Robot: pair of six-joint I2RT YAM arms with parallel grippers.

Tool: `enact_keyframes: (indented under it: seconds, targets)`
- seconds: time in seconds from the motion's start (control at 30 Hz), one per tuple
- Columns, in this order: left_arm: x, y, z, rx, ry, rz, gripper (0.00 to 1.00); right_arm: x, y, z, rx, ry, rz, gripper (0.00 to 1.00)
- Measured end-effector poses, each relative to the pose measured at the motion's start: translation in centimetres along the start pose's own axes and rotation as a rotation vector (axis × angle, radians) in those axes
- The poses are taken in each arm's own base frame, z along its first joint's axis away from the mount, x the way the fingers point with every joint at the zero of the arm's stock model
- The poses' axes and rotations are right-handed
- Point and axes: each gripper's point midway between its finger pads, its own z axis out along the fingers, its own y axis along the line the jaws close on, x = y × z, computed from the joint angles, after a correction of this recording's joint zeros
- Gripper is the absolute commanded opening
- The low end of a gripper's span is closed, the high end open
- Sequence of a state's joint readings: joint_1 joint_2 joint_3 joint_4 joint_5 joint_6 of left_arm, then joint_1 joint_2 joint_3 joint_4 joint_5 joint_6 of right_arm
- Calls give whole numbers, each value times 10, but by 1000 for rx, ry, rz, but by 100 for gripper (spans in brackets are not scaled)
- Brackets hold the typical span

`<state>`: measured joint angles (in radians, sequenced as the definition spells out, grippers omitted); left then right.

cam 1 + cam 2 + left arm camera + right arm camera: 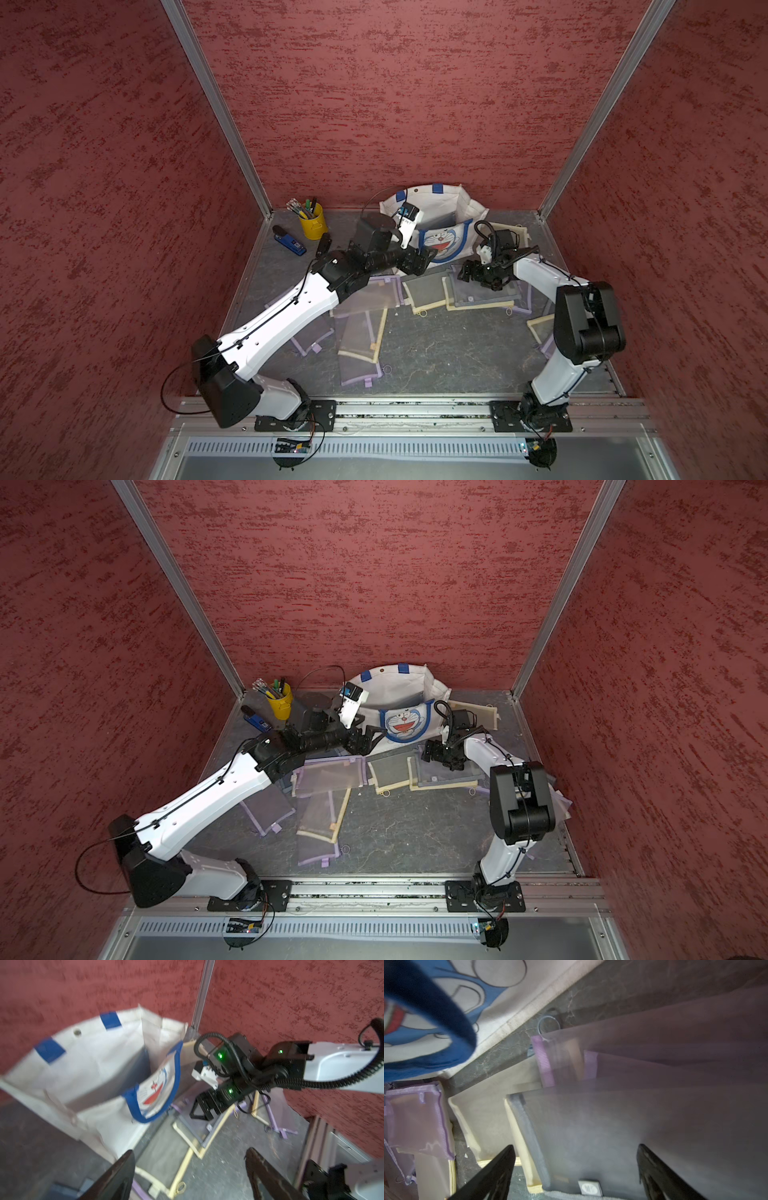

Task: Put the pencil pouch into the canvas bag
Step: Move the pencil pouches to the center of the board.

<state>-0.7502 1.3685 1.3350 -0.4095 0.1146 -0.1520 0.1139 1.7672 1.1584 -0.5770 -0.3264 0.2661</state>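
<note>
Left wrist: mesh pouches crowd floor before canvas bag.

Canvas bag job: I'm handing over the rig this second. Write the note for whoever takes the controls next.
Claws: left claw open and empty, near the front of the canvas bag; right claw open and empty, over a grey-edged pouch on the table, contact unclear.
Bag: upright at the back, mouth open; a flat grey shape shows inside, probably a pouch.
Done: at most that one is in.
Left: mesh pouches lie scattered on the table; the grey-edged one looks like the next pick, then drop it into the bag.
</note>
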Motion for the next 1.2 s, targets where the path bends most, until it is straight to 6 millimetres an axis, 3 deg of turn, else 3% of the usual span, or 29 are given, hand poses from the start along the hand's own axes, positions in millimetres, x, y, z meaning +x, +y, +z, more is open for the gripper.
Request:
enact_keyframes:
  seconds: [0.13, 0.23, 0.33, 0.47, 0.57, 0.63, 0.77, 0.93, 1.07, 1.2]
  targets:
    - [66, 13, 3, -23, 120, -168, 91, 5, 1, 16, -28, -3, 20, 91]
    - [93, 19, 3, -46, 167, -251, 92, 12, 6, 25, -57, -17, 32, 90]
    - [96, 22, 0, -54, 168, -309, 93, 25, 33, 31, -113, -33, 6, 90]
    - [103, 32, -5, -67, 163, -387, 92, 68, 91, 40, -230, 22, -52, 90]
    - [127, 50, -8, -95, 188, -467, 90, 99, 122, 38, -287, 92, -69, 90]
    - [145, 60, -8, -118, 219, -507, 87, 108, 130, 32, -300, 115, -63, 90]
    - [172, 62, -4, -123, 286, -558, 83, 100, 133, 11, -281, 100, -50, 90]
    - [190, 39, 16, -60, 341, -600, 81, 62, 134, -12, -253, 20, -96, 89]
    - [210, 25, 38, -15, 386, -677, 79, 45, 103, -12, -194, 9, -91, 88]
    - [231, 22, 63, -3, 429, -776, 79, 39, 72, 9, -120, 59, -93, 87]
